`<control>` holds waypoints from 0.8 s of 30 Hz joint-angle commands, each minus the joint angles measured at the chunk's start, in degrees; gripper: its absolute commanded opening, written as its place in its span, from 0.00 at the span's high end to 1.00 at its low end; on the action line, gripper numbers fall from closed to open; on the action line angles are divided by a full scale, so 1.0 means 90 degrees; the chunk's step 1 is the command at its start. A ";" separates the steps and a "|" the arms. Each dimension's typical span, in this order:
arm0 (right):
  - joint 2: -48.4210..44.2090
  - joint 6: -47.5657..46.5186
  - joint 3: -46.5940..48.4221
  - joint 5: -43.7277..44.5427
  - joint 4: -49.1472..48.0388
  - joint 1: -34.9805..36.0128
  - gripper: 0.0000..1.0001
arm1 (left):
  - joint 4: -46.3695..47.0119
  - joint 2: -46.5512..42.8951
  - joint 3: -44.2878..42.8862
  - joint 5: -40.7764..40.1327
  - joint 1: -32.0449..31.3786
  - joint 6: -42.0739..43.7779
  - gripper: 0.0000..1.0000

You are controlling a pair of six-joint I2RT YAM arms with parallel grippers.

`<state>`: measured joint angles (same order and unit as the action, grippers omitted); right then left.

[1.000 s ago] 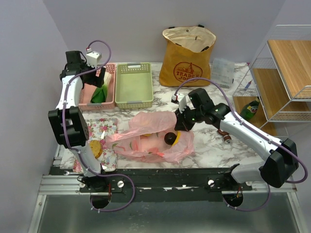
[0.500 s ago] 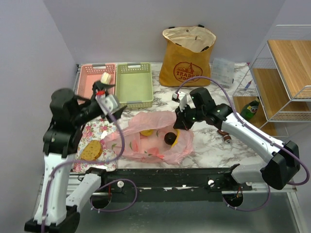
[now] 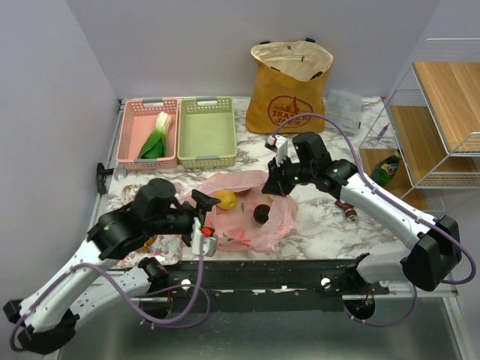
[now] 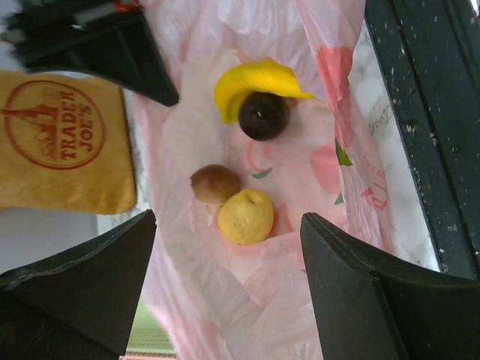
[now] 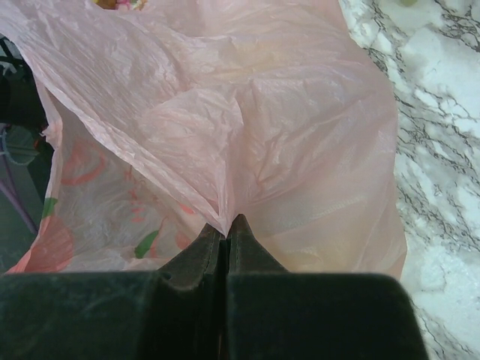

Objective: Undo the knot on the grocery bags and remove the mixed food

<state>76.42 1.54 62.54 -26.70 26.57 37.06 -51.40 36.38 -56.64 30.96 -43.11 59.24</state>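
The left gripper stands wide open with nothing in it. Its two dark fingers are splayed to either side of the opening of the thin, crinkly translucent pink plastic bag, which lies crumpled on the marbled white table at the centre front. In the left wrist view a round yellow lemon and a small brown mushroom lie touching each other on the pink film, in line with the gap between the fingers but apart from both. Farther in, a dark round fruit rests against a curved yellow banana. The right gripper is pinched fully together on a fold of the bag's far edge, the film gathered to a peak at its tips. Behind, the mustard-yellow fabric tote stands upright with its top open; its red round logo reads "TRADER JOE'S". A green-and-white leek lies in the pink slotted plastic basket.
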 commanded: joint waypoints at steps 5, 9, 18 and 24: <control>-0.0208 0.0005 0.0033 -0.0342 -0.0237 -0.0014 0.99 | 0.1822 0.0985 0.1650 -0.2657 -0.1128 0.0651 0.25; -0.0192 0.0005 0.0038 -0.0327 -0.0319 -0.0016 0.99 | 0.2906 0.1682 0.2322 -0.3389 -0.1130 0.0777 0.24; -0.0181 -0.0105 0.0100 -0.0090 -0.0315 -0.0016 0.99 | 0.4151 0.3089 0.2185 -0.3861 -0.0979 0.0595 0.07; -0.0137 -0.0332 0.0158 0.0084 -0.0354 -0.0016 0.99 | 0.4542 0.4032 0.1921 -0.3927 -0.0622 0.0625 0.02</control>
<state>75.94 0.12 62.54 -27.62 24.91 37.06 -15.31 67.53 -36.56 -2.33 -51.11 65.14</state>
